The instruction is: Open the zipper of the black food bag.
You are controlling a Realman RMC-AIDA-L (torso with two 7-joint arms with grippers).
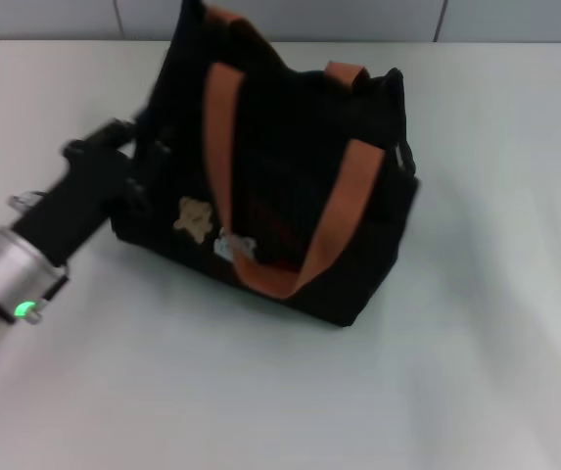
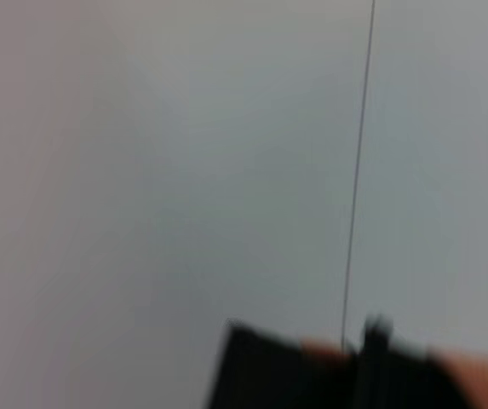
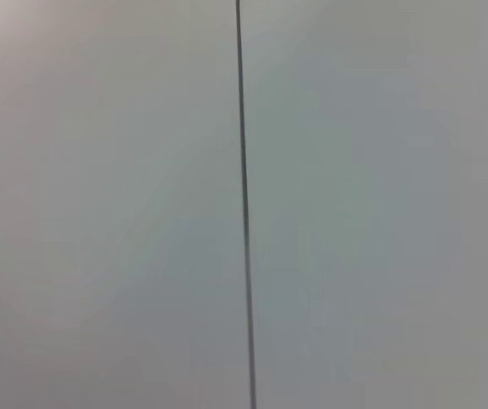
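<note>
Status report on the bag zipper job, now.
Left gripper at the black food bag's left end, fingers hidden against the fabric. Right gripper out of view. Bag upright on the table, brown handles draped over it; zipper not discernible.

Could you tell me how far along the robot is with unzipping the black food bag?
Early. Done: the left gripper has reached the left end of the black food bag, which stands on the white table. In hand: it is up against that end; whether it grips anything cannot be seen. Left: the zipper itself is not discernible, so no opening shows. The right gripper is out of view.
</note>
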